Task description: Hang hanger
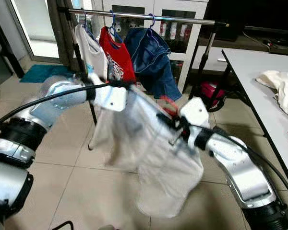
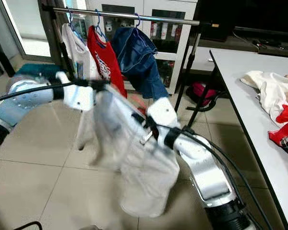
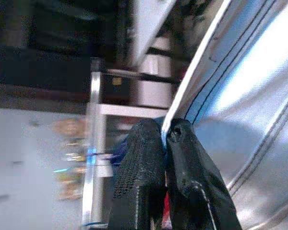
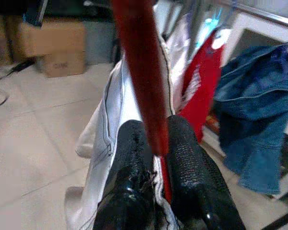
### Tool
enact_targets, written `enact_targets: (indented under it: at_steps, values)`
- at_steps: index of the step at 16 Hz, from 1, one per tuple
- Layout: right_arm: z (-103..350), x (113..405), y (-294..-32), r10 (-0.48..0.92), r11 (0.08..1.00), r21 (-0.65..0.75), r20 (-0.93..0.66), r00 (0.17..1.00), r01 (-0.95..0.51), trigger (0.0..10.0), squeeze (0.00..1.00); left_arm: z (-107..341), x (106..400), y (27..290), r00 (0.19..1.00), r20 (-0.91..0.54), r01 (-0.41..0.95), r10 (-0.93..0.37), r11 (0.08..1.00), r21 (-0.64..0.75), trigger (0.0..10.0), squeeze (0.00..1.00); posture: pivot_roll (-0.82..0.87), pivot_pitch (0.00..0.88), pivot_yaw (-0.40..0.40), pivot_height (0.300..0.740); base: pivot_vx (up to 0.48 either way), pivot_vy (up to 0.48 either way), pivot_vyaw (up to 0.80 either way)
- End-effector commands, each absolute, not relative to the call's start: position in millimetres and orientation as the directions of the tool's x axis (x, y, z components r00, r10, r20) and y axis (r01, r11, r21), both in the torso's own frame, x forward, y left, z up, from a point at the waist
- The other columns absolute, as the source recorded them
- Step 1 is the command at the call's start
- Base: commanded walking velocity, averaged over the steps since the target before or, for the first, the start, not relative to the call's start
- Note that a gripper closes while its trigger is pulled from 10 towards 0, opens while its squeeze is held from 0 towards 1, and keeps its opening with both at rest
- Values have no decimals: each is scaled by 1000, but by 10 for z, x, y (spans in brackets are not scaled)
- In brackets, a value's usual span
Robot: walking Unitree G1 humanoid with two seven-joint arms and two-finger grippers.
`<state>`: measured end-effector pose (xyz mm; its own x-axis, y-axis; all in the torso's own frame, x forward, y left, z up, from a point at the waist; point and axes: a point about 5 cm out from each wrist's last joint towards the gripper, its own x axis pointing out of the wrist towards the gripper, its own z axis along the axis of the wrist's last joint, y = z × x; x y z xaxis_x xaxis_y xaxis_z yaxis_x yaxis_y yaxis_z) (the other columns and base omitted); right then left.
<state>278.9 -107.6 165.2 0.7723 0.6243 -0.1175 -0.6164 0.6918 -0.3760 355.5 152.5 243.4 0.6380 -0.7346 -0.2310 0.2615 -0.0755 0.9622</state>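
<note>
1. My left gripper point(image 3: 164, 139) had its fingers closed tight on the hem of the white garment point(image 1: 153, 158), out at the left.
2. My right gripper point(image 4: 156, 139) was clamped on the red hanger point(image 4: 141, 76), right of it.
3. To hang it well, I judged both arms should rise together toward the free stretch of rail point(image 1: 182, 19), on the far right.
4. The garment drooped between my grippers, near the rack, pale and blurred.
</note>
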Motion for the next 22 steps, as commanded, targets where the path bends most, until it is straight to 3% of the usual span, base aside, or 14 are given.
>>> enact_targets:
  at_steps: [1, 2, 4, 8, 10, 11, 13, 16, 21, 22]
  values:
    - [1261, 2773, -1563, 408, 793, -332, -333, 850, -511, 10000, 0, 3050, 3692, 2412, 928, 43, 25, -371, 175, 984, 0, 0, -73, 0, -20, 740, 0, 0, 0]
    - [1276, 2781, -1572, 390, 807, -330, -325, 861, -490, 10000, 0, 3035, 3700, 2464, 943, 59, 14, -327, 217, 976, 0, 0, -74, 0, -17, 740, 0, 0, 0]
    - [1337, 2807, -1575, 356, 840, -318, -288, 889, -439, 10000, 0, 2755, 3727, 2594, 975, 17, 82, -222, 429, 899, 0, 0, -78, 0, -8, 740, 0, 0, 0]
    - [1466, 2884, -1710, 222, 902, -329, -207, 953, -281, 10000, 0, 2057, 3521, 2809, 975, -216, 213, -58, 531, 820, 0, 0, -84, 0, 0, 740, 0, 0, 0]
    - [1491, 2909, -1767, 187, 914, -325, -192, 963, -242, 10000, 0, 1835, 3376, 2821, 941, -334, 299, -46, 571, 765, 0, 0, -81, 0, -6, 740, 0, 0, 0]
    - [1506, 2929, -1787, 172, 921, -319, -185, 968, -225, 10000, 0, 1646, 3242, 2695, 896, -434, 392, -93, 626, 675, 0, 0, -77, 0, -10, 740, 0, 0, 0]
    - [1550, 2956, -1807, 177, 921, -319, -164, 970, -222, 10000, 0, 1498, 3118, 2644, 874, -479, 414, -84, 644, 643, 0, 0, -75, 0, -13, 740, 0, 0, 0]
    - [1654, 3022, -1913, 176, 919, -336, -122, 977, -207, 10000, 0, 1227, 2793, 2240, 682, -647, 692, -341, 586, 421, 0, 0, -76, 0, -16, 740, 0, 0, 0]
    - [1715, 3032, -1883, 329, 867, -364, -96, 940, -340, 10000, 0, 1531, 2960, 2087, 765, -446, 643, -465, 593, 485, 0, 0, -82, 0, -15, 740, 0, 0, 0]
    - [1721, 3026, -1879, 346, 861, -366, -88, 934, -354, 10000, 0, 1604, 2973, 2042, 772, -398, 636, -496, 602, 483, 3451, 0, -82, 0, -15, 740, 0, 0, 0]
